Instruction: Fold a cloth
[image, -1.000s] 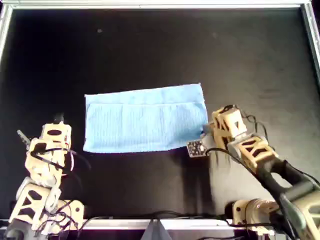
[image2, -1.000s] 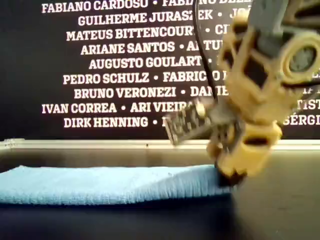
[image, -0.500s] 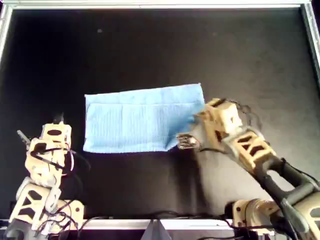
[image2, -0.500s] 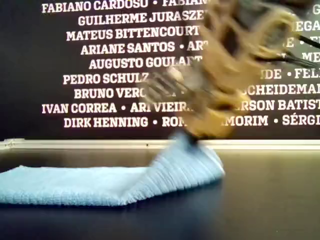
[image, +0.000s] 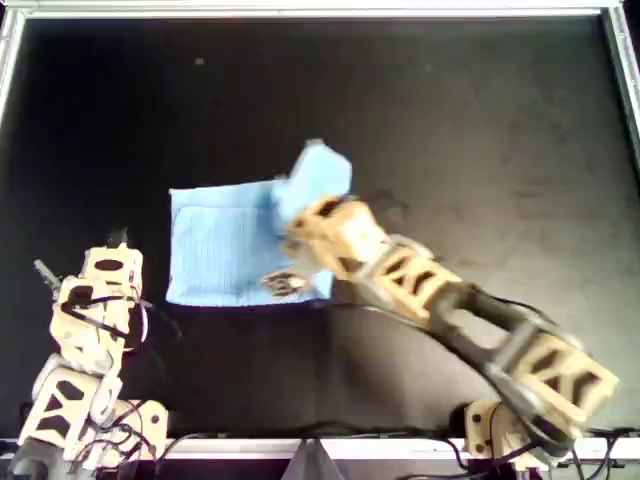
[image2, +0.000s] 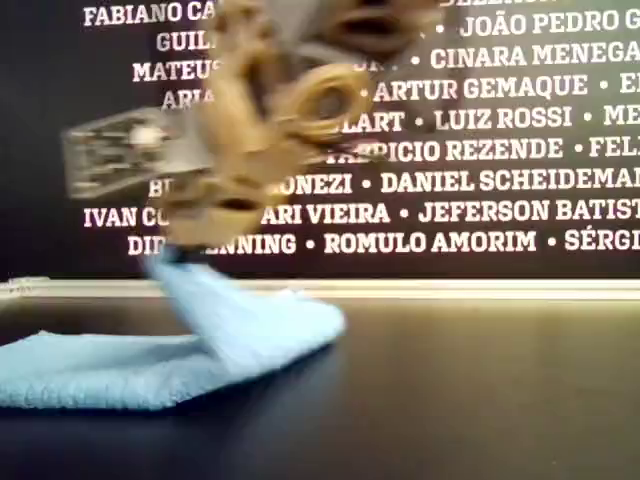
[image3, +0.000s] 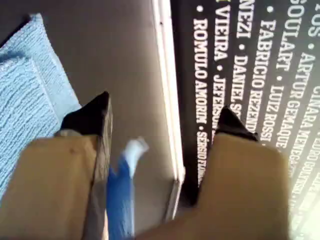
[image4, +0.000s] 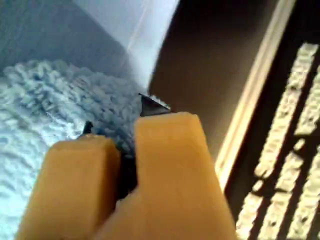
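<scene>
Cloth (image: 235, 250), thin pale-blue terry, lies mid-tabletop with its long axis running toward the overhead view's left and right edges. My right gripper (image4: 131, 131), pinched tight on its raised end, hangs above the cloth's middle; the flat half stretches leftward in that view. My left gripper (image3: 160, 117), nearer that half, stands parted and empty beside the black tabletop (image: 450, 110).

Black table (image: 480, 120) with metal rim; light blue cloth (image: 225, 250) lies left of centre in overhead view, its right end lifted off.
</scene>
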